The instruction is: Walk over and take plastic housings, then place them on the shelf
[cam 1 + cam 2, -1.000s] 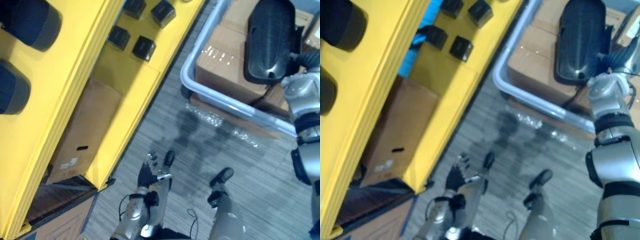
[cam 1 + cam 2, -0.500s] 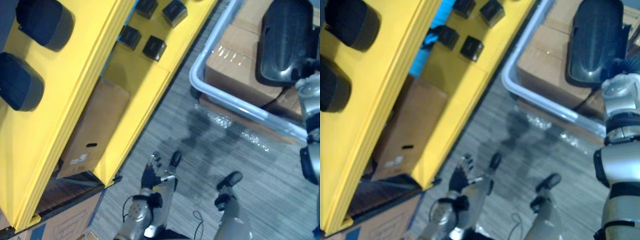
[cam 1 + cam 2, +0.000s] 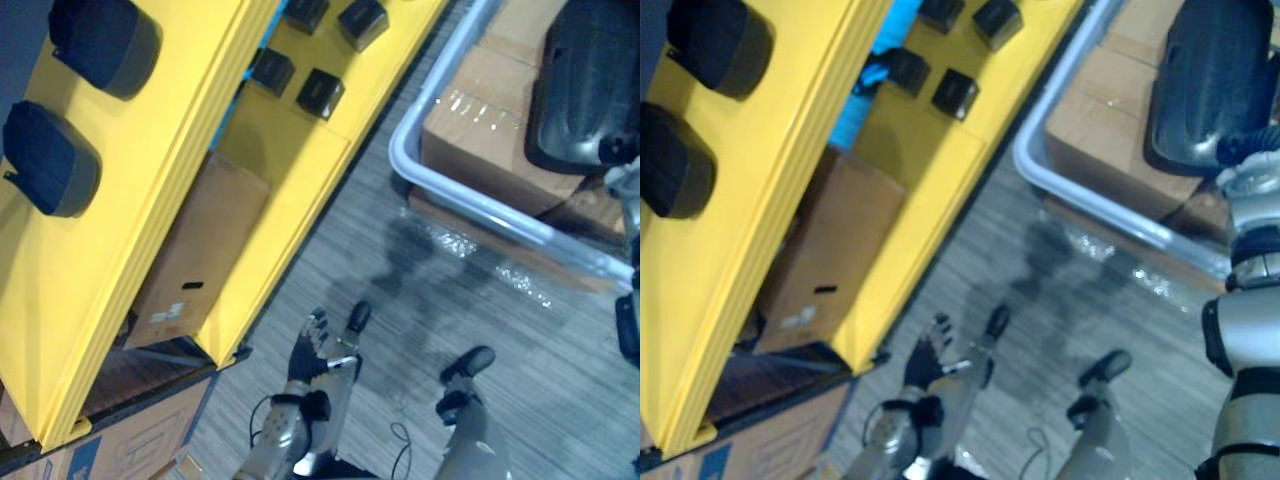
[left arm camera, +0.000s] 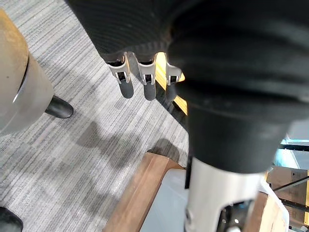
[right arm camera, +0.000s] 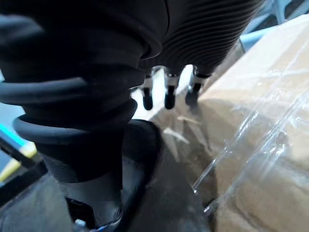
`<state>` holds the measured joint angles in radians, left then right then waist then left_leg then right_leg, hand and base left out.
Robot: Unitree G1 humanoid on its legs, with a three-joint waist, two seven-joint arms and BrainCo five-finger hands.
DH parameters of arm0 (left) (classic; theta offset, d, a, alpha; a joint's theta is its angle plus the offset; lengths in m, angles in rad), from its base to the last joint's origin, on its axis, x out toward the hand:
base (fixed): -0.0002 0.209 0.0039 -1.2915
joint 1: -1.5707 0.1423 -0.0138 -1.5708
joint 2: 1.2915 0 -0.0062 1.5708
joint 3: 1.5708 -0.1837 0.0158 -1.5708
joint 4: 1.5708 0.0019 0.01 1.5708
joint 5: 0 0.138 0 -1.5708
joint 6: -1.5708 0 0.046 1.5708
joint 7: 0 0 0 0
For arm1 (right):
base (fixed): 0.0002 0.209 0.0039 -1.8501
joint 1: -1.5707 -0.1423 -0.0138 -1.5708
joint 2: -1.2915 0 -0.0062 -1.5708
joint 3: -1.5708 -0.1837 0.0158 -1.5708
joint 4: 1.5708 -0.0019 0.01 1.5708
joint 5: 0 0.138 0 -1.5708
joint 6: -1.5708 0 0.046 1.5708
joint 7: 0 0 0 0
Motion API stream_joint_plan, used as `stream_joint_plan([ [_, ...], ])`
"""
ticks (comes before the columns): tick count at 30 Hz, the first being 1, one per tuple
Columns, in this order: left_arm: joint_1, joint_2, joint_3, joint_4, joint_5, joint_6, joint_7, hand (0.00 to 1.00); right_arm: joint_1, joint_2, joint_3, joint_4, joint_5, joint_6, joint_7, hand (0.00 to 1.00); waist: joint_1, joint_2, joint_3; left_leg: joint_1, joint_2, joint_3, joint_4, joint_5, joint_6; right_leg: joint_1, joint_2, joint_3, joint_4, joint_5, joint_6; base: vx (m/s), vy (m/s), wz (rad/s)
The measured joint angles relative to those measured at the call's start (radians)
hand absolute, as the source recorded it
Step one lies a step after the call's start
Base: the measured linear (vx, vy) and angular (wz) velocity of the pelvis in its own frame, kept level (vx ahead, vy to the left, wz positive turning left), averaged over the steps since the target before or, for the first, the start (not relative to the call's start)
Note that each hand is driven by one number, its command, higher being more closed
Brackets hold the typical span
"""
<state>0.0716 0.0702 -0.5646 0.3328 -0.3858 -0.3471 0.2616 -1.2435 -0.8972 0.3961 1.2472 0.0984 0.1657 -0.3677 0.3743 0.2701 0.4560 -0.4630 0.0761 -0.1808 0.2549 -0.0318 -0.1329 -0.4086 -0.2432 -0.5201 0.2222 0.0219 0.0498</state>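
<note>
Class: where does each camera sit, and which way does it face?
Left eye view: head, looking down at yellow shelf; left hand low.
Right eye view: beside it, same scene; right hand by black housing.
Left wrist view: along left hand's straight fingers, toward carpet.
Right wrist view: along right hand's fingers, toward cardboard box.
Both eyes share shelf, housing.

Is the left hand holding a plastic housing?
No, the left hand hangs with straight fingers above the grey carpet and holds nothing.
</note>
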Motion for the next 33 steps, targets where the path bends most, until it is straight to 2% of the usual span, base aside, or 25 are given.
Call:
stream_joint_plan([
  [6,0.0,0.001,0.002,0.0,0.0,0.015,0.007,0.0,-0.03,-0.032,0.03,0.0,-0.109,0.053,0.097,1.0,0.001,0.0,0.0,0.001,0.001,0.0,0.0,0.0,0.0,0.003,0.002,-0.003,-0.004,0.001,0.001,0.0,0.0,0.0],
  [13,0.0,0.005,0.006,-0.001,0.0,0.018,0.006,0.0,-0.064,-0.035,0.119,0.016,-0.301,0.108,0.14,1.0,0.006,0.0,0.0,0.006,0.002,-0.001,0.0,0.0,0.0,0.012,0.003,-0.006,-0.007,0.007,0.004,0.0,0.0,0.0],
  [18,0.01,0.029,0.026,-0.034,-0.002,0.011,-0.002,0.0,-0.069,-0.034,0.191,0.039,-0.43,0.164,0.173,1.0,0.014,0.0,0.0,0.01,0.003,-0.009,0.0,0.0,0.0,0.029,0.004,-0.024,-0.008,0.008,0.004,0.0,-0.003,0.08],
  [22,0.012,0.053,0.059,-0.047,-0.01,-0.017,-0.01,0.0,-0.075,-0.033,0.209,0.067,-0.451,0.165,0.169,1.0,0.018,-0.001,0.0,0.023,0.003,-0.013,-0.001,0.0,0.0,0.047,0.005,-0.029,-0.005,0.008,0.004,0.0,-0.003,0.03],
  [26,0.039,0.08,0.079,-0.117,-0.046,-0.034,-0.044,0.0,-0.08,-0.033,0.225,0.072,-0.451,0.158,0.077,1.0,0.014,-0.006,0.004,0.028,0.006,-0.031,-0.005,0.0,0.0,0.062,0.012,-0.045,-0.01,0.008,0.003,-0.04,-0.011,0.08],
  [28,0.043,0.081,0.096,-0.118,-0.047,-0.042,-0.048,0.0,-0.105,-0.033,0.224,0.071,-0.451,0.134,0.022,1.0,0.012,-0.012,0.008,0.028,0.011,-0.03,-0.01,0.0,-0.001,0.063,0.017,-0.047,-0.017,0.014,0.0,-0.05,-0.014,-0.01],
  [30,0.049,0.081,0.107,-0.123,-0.046,-0.043,-0.05,0.0,-0.116,-0.033,0.224,0.067,-0.451,0.12,0.015,1.0,0.006,-0.018,0.013,0.029,0.012,-0.03,-0.01,0.001,-0.001,0.065,0.02,-0.046,-0.02,0.017,-0.002,-0.02,-0.005,-0.01],
  [33,0.058,0.083,0.132,-0.142,-0.045,-0.043,-0.051,0.0,-0.118,-0.033,0.224,0.054,-0.45,0.07,-0.017,1.0,-0.012,-0.04,0.028,0.051,0.015,-0.026,-0.018,0.001,-0.001,0.082,0.024,-0.043,-0.028,0.023,-0.003,-0.02,-0.01,-0.04],
])
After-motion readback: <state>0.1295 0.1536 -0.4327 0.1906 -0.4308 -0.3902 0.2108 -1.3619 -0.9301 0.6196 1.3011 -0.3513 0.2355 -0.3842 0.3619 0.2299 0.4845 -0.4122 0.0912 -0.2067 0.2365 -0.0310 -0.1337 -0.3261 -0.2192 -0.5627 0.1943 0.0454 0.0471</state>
